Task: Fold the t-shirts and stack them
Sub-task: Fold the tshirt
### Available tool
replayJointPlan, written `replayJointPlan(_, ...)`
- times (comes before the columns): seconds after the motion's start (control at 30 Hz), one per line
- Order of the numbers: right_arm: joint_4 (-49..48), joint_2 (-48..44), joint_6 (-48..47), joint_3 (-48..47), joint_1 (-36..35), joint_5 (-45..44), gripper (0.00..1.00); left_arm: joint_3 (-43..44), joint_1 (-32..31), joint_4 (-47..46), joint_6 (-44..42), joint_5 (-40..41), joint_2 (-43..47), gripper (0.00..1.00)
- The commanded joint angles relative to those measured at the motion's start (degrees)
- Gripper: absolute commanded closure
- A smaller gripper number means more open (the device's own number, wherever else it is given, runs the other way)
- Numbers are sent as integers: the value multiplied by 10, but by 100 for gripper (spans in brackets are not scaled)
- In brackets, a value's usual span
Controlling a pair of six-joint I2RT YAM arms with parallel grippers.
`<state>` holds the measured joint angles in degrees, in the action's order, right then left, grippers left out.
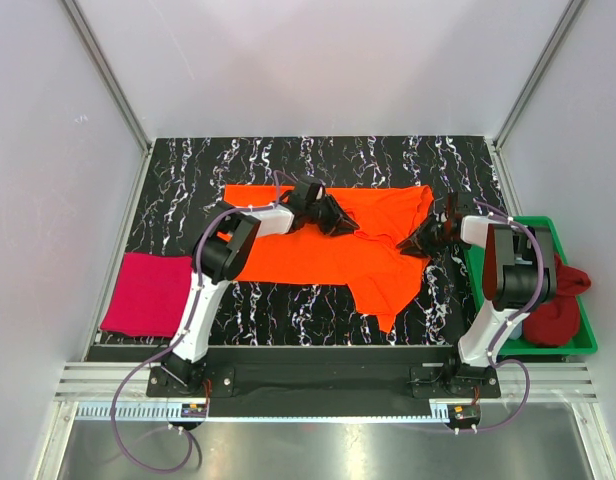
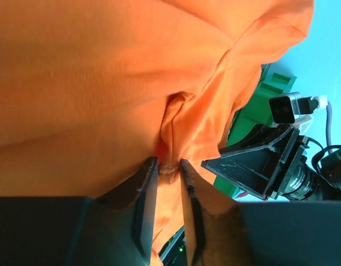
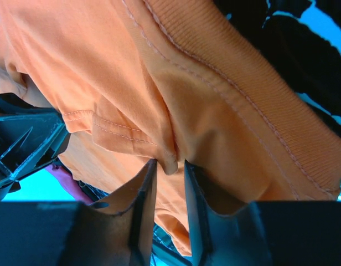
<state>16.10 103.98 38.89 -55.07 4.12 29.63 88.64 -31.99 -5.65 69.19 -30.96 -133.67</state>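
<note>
The bright orange t-shirt (image 1: 328,250) lies spread and partly bunched on the black marbled table. My left gripper (image 1: 340,222) is closing on a fold of it near its upper middle; the left wrist view shows the cloth (image 2: 104,72) between the fingertips (image 2: 170,165). My right gripper (image 1: 420,240) is closing on a fold at the shirt's right side, near the ribbed collar (image 3: 253,105), its fingertips (image 3: 169,165) about to pinch cloth. A folded magenta-pink t-shirt (image 1: 148,292) lies at the table's left front. A dark red t-shirt (image 1: 556,300) sits crumpled in the tray. A bit of the light blue shirt shows in the tray.
A green plastic tray (image 1: 580,338) stands at the right edge beside the right arm. White walls with metal frame posts enclose the table on three sides. The arm bases sit on a rail at the near edge.
</note>
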Motion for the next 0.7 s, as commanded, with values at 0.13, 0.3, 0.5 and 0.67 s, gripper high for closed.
replayJointPlan(0.13,2,9,-7,-32,-2,-2,79,29,-2,-9,4,11,1,84)
replayJointPlan(0.3,20,-3,-22,-43,-2,-10,92,36,-3,8,-7,8,9,95)
replayJointPlan(0.5,51,-44,-32,-44,-2,-13,100,67,-2,55,-33,7,18,100)
replayJointPlan(0.67,71,-94,-29,-22,-2,-17,100,59,-3,76,-38,6,38,100)
